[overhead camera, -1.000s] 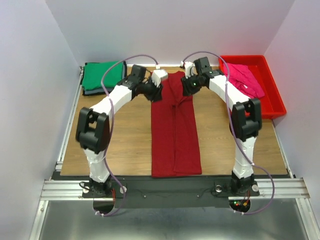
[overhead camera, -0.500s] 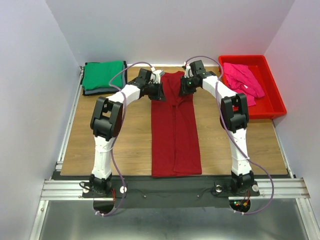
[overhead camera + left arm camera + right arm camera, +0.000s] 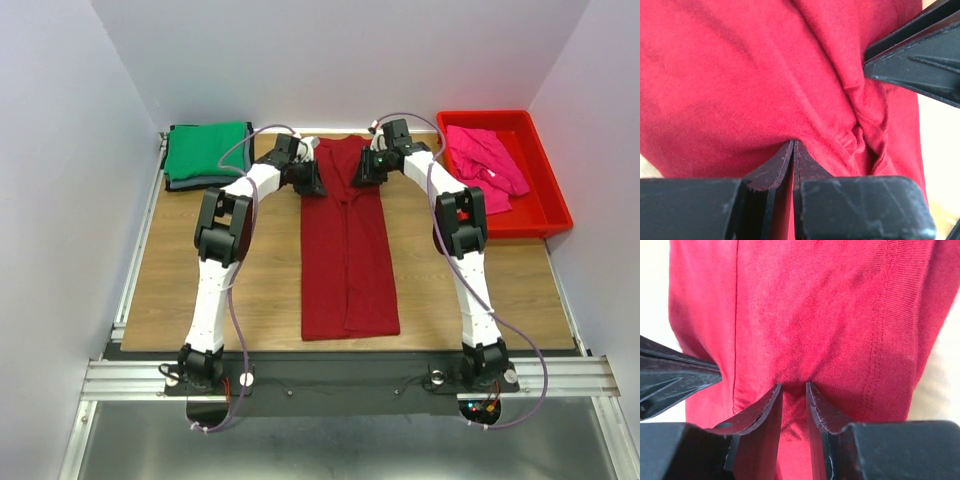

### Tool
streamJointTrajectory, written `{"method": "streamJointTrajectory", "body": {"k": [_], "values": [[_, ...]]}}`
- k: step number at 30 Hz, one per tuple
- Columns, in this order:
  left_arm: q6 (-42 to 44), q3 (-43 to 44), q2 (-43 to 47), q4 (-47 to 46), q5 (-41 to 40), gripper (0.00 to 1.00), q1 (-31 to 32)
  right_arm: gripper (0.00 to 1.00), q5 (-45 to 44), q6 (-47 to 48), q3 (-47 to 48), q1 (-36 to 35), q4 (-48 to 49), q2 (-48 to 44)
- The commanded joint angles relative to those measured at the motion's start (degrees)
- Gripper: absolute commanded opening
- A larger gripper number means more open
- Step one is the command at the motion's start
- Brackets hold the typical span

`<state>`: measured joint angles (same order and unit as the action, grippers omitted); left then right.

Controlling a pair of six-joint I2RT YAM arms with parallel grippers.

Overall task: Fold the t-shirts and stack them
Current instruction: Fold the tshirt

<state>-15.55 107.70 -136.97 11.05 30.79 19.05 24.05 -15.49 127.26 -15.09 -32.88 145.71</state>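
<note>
**Both claws pinched on the far end of the maroon tee**

The maroon t-shirt (image 3: 345, 250) lies in a long, narrow strip down the middle of the bench (image 3: 250, 270), running from the near edge to the far edge, its sides folded in towards the centre. Both arms reach to its far end. The left claw (image 3: 310, 184) sits on the far left corner of the strip and the right claw (image 3: 362, 172) on the far right corner, the two close together with the collar end between them.

In the left wrist view the left claw (image 3: 793, 146) is clenched almost flat, with a thin pleat of maroon cloth caught at its tips. In the right wrist view the right claw (image 3: 792, 388) grips a thicker fold of the same cloth, its fingers (image 3: 771, 400) a little apart around it.

The green t-shirt (image 3: 205, 150) rests folded at the far left corner on top of a dark grey t-shirt (image 3: 188, 184). The pink t-shirt (image 3: 485, 160) lies crumpled in the red tray (image 3: 548, 200) at the far right.
</note>
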Motion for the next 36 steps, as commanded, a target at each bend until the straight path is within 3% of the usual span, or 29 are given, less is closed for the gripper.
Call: {"method": "streamJointTrajectory", "body": {"k": [1,6,9,15,19,22,29,36], "values": [[1.31,6.72,-4.27,3.1,-2.05,0.17,-1.29,0.33,-0.85,-1.48,4.83,1.29,-0.08,7.39],[3.59,14.02,-8.05,4.77,-1.52,0.19,-2.26,0.4,-1.2,-1.21,11.77,1.73,0.54,11.61],[6.05,15.78,-7.62,4.77,-0.91,0.24,-2.26,0.5,-0.24,-1.3,12.92,1.82,1.5,11.53],[13.87,15.97,2.39,5.3,0.68,0.53,-2.26,0.7,4.59,-1.57,11.35,1.82,2.65,3.02],[22.56,7.46,15.56,4.51,-0.98,0.68,-2.35,0.8,7.93,3.52,4.77,1.91,2.65,-8.66],[27.92,-4.19,32.31,1.1,-3.35,0.97,-2.44,1.0,11.96,10.18,-4.19,1.82,2.3,-19.82],[34.53,-24.45,56.24,-4.8,-10.38,0.98,-2.44,1.0,8.56,29.79,-27.22,1.56,-1.04,-44.88],[54.03,-39.1,70.07,8.8,0.58,0.99,-1.21,0.98,8.03,50.0,-48.58,-0.28,-8.49,-65.18]]}}
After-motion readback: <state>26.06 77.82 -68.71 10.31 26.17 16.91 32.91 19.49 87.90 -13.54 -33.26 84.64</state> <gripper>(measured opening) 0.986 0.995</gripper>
